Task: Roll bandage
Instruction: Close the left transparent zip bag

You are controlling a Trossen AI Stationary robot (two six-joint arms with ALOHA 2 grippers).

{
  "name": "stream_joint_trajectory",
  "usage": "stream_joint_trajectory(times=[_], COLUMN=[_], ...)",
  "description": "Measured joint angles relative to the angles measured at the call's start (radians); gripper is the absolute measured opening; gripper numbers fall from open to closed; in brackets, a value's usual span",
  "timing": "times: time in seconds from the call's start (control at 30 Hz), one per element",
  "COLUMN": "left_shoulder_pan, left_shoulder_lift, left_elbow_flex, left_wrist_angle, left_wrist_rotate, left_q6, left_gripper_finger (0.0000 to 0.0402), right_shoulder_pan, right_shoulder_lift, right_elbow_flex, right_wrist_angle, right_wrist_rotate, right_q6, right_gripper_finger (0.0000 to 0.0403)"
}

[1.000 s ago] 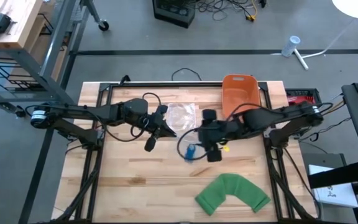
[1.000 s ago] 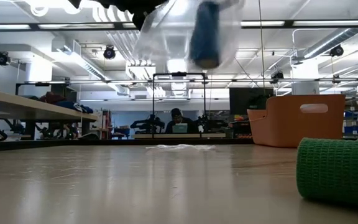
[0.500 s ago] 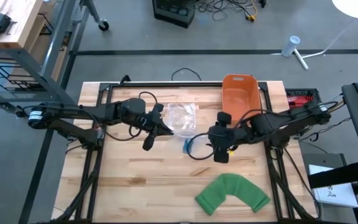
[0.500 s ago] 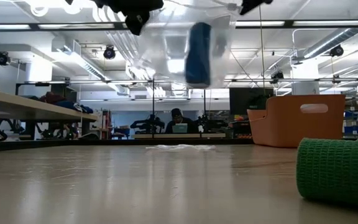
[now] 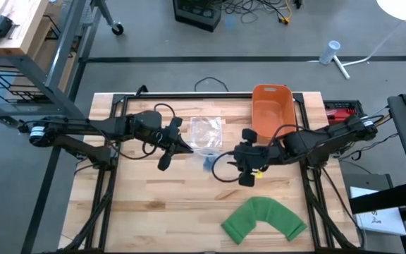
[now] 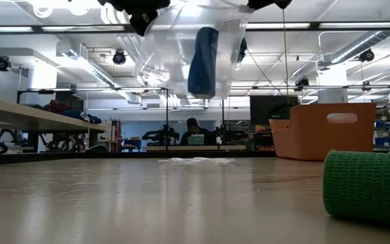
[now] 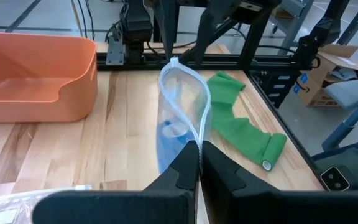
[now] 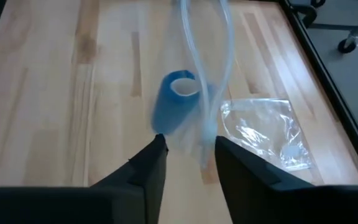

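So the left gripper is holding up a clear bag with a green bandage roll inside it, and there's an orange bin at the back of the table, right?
Not quite: the bandage roll inside the clear bag is blue, as the right wrist view shows. The green bandage lies loose on the table. The left gripper does pinch the bag's edge, and the orange bin sits at the back.

We are seeing an orange bin (image 5: 270,106) sitting at about one o'clock on the wooden table (image 5: 154,212). A crumpled clear wrapper (image 5: 204,130) is lying flat at twelve o'clock, near the bin. In the room behind, a person (image 6: 195,132) is sitting at a laptop.
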Motion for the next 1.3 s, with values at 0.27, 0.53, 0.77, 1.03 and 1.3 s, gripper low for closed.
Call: stream_joint_trajectory(times=[0.27,0.53,0.77,1.03,1.3], left_shoulder_pan=[-0.001,-0.001,-0.003,-0.003,-0.005], left_shoulder_lift=[0.0,0.0,0.0,-0.003,0.126], left_elbow_flex=[0.0,0.0,0.0,0.036,0.036], left_wrist_angle=[0.0,-0.001,-0.001,-0.063,0.254], left_wrist_rotate=[0.0,0.0,0.009,-0.042,-0.088], left_q6=[0.0,0.007,0.102,0.11,0.029], left_gripper_finger=[0.0,0.0,0.0027,0.0129,0.0244], right_shoulder_pan=[0.0,-0.003,-0.006,-0.029,-0.071], right_shoulder_lift=[0.009,0.014,0.014,0.013,0.013], right_elbow_flex=[0.0,-0.001,0.029,0.093,0.104], right_wrist_angle=[0.0,0.006,-0.013,-0.174,-0.308], right_wrist_rotate=[0.0,0.001,0.001,-0.004,-0.011], right_q6=[-0.001,-0.033,-0.108,-0.135,-0.139], right_gripper_finger=[0.0057,0.0004,0.0001,0.0001,0.0])
